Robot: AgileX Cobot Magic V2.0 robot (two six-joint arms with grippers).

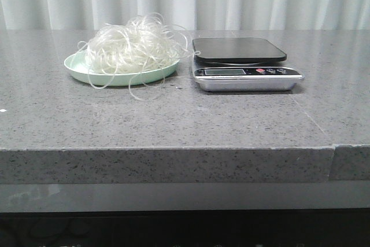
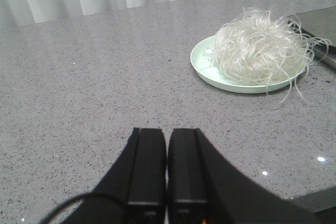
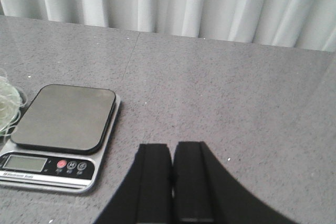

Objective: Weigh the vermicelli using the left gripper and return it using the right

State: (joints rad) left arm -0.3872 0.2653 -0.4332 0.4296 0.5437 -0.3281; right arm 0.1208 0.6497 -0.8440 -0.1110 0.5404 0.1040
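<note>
The left gripper (image 2: 167,174) is seen with its fingers pressed together on nothing, and the right gripper (image 3: 172,182) is likewise closed and empty. A loose vermicelli nest (image 1: 134,47), wider than tall with stray strands hanging over the rim, is heaped on a pale green plate (image 1: 87,70) on the grey stone table (image 1: 173,120). The kitchen scale (image 1: 245,65) is set just beside the plate, its display facing the table's front edge.

You see each pincer as two flat, matte black rectangular fingers widening into a black body. The left pincer (image 2: 166,169) has a thin black cable looping beside it and small coloured marks at its base. The right pincer (image 3: 172,179) looks plain black.
</note>
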